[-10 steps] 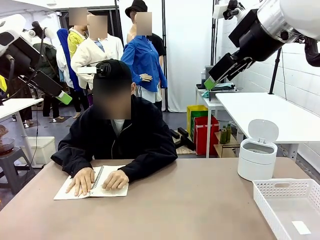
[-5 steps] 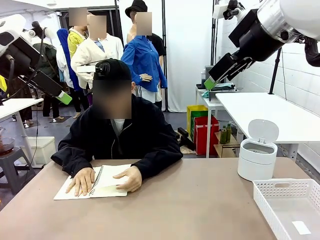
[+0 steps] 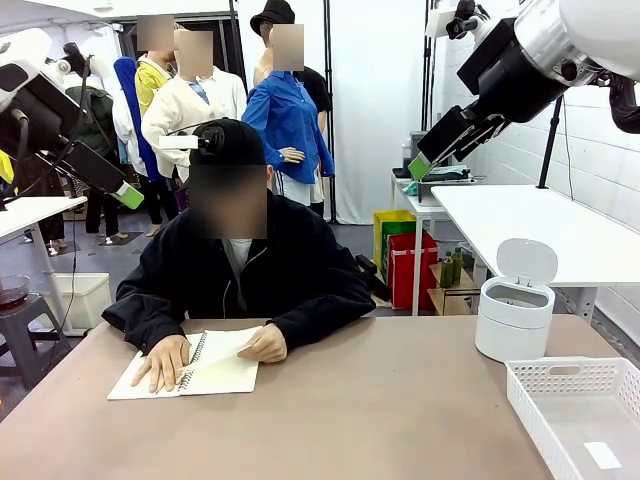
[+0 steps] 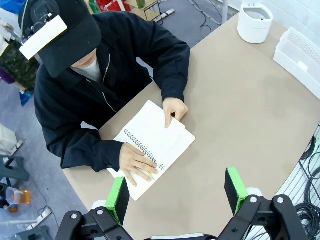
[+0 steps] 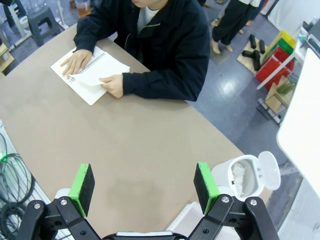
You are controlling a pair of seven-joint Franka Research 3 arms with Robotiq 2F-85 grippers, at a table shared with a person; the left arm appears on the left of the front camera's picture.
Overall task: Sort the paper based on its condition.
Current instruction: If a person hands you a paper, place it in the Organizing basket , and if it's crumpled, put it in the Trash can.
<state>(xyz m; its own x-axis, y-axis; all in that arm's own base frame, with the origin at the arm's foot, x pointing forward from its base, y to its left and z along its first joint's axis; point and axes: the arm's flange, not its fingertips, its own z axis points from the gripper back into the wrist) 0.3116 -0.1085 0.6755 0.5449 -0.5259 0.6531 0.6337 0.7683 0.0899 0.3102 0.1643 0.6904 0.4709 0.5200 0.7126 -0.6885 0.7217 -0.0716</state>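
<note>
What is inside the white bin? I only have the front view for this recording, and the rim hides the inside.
Observer: In the right wrist view the bin has its lid up, and what looks like crumpled paper lies inside.
Operator: On the right side, open or shut? I can't see the gap from here.
Observer: The right gripper is open, with its green pads wide apart and nothing between them.
Operator: And the left side?
Observer: The left gripper is open too, with nothing between its pads. It looks down on the notebook.
</note>
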